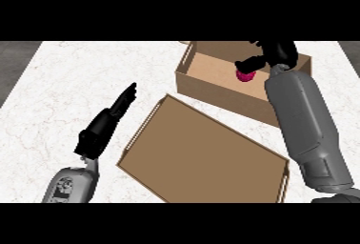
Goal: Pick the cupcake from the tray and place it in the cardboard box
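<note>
Fingers [247, 62] of the right hand [271, 55] are curled down around the cupcake [245, 76], of which only a pink part shows beneath them; the hand reaches in over the cardboard box [211, 88], so the cupcake hangs inside the box's opening, above its brown floor. Whether it already touches that floor cannot be told, since the hand and the near wall hide its underside. Holding it from above like this looks sensible: it leaves the underside free to meet the floor and lets the hand clear the box walls when it lifts away. The grey right forearm [306, 128] stretches just to the right of the far right corner of the tray [204, 152], which lies just in front of the box, turned at an angle, with nothing visible on its flat brown bottom. The box likewise shows nothing but the cupcake. The left hand [105, 126] rests out to the left of the tray, fingers straight and holding nothing, well apart from the box. The task seems close to done; what remains is letting go.
</note>
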You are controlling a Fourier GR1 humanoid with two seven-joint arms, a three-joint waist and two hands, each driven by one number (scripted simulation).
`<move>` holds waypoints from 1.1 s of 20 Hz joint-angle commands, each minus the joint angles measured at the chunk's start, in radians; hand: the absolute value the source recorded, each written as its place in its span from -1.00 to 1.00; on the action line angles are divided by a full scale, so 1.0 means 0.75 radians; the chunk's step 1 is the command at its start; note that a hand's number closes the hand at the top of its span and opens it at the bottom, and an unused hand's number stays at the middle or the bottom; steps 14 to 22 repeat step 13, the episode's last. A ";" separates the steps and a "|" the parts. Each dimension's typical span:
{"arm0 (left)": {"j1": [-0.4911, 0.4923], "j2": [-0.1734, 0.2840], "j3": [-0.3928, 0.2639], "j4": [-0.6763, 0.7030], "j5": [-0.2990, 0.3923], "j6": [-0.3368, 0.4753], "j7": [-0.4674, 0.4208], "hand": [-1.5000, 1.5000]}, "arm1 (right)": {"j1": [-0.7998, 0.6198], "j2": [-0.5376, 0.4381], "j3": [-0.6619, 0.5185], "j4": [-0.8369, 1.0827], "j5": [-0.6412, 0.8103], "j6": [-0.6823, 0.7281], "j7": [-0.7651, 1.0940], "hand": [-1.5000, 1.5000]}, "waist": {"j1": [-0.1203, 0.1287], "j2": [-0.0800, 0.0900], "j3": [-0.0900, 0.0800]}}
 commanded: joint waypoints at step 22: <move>0.025 0.025 0.024 0.001 0.007 -0.019 -0.021 0.00 | -0.011 -0.068 -0.511 -0.002 -0.685 -0.120 -0.420 -1.00 | -0.019 -0.006 0.001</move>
